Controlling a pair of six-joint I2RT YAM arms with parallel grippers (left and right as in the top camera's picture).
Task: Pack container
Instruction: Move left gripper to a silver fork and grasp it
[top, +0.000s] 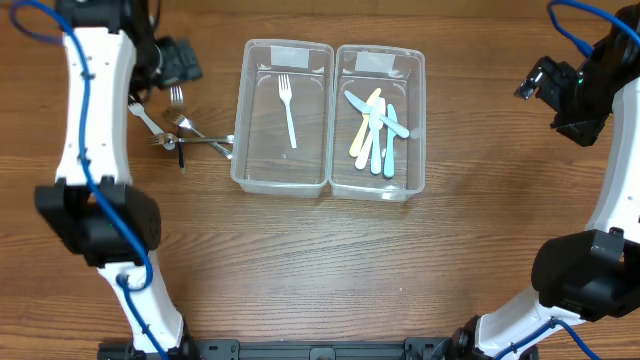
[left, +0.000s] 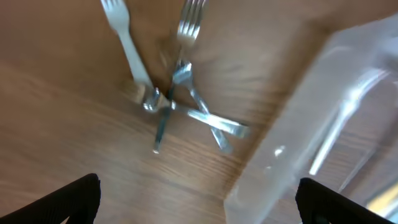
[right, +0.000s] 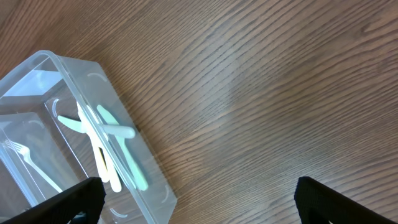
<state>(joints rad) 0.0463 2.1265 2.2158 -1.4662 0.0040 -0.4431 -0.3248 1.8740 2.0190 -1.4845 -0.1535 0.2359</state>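
Two clear plastic containers stand side by side. The left container (top: 283, 175) holds one white fork (top: 288, 110). The right container (top: 378, 188) holds several pastel plastic knives (top: 376, 130), also in the right wrist view (right: 106, 149). Loose metal forks (top: 185, 130) lie in a pile on the table left of the containers, also in the left wrist view (left: 180, 102). My left gripper (left: 199, 199) is open and empty above the table near the pile. My right gripper (right: 199, 199) is open and empty, right of the right container.
The wooden table (top: 320, 270) spans the view. The left arm (top: 90, 110) runs down the left side and the right arm (top: 600, 150) down the right side. The left container's corner (left: 280, 168) is close to my left gripper.
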